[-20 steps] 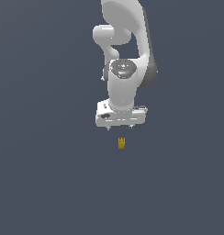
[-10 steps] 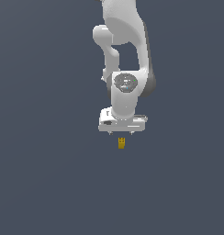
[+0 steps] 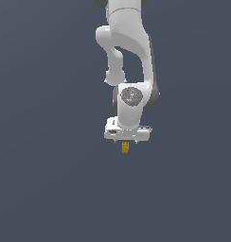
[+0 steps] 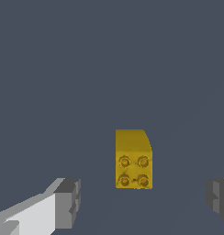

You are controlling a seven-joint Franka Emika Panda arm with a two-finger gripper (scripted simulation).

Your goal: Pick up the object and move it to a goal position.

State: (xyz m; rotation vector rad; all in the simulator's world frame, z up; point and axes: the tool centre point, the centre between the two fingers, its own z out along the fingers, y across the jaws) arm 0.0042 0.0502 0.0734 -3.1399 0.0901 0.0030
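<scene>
The object (image 3: 125,148) is a tiny mustard-yellow blocky piece lying on the dark grey floor, just under the white gripper (image 3: 126,141) in the exterior view. In the wrist view the object (image 4: 133,159) shows several small round studs on top. It lies between the two grey fingertips (image 4: 68,202), closer to the camera's centre than either one. The gripper (image 4: 143,199) is open wide, with clear gaps between the pads and the piece. The fingers touch nothing.
The plain dark grey floor (image 3: 51,189) fills both views. The white arm (image 3: 129,56) rises from above the gripper toward the top of the exterior view. No other thing shows.
The arm has lowered and moved toward the object. The gripper now sits just above the yellow piece in the exterior view. The piece has not moved.
</scene>
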